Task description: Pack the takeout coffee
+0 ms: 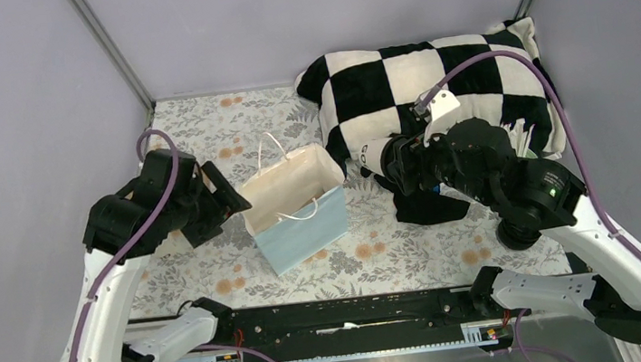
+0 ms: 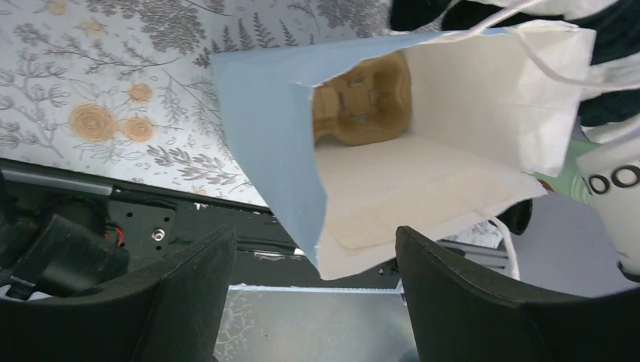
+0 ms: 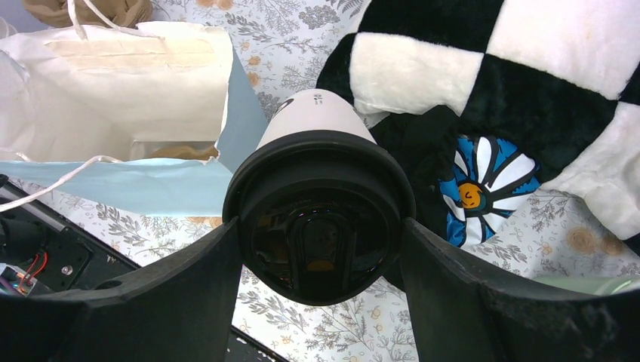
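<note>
The takeout coffee cup, cream-white with a black lid, lies on its side in my right gripper, base towards the bag. In the right wrist view the gripper is shut on the cup at the lid end. The light-blue paper bag stands open in the middle of the table, just left of the cup. A brown cup carrier sits inside it. My left gripper is at the bag's left side, open and empty; in its wrist view the bag's rim corner lies between the jaws.
A black-and-white checkered pillow fills the back right. A black cloth with a blue daisy lies under the right arm. A black rail runs along the near edge. The flowered tablecloth shows in front of the bag.
</note>
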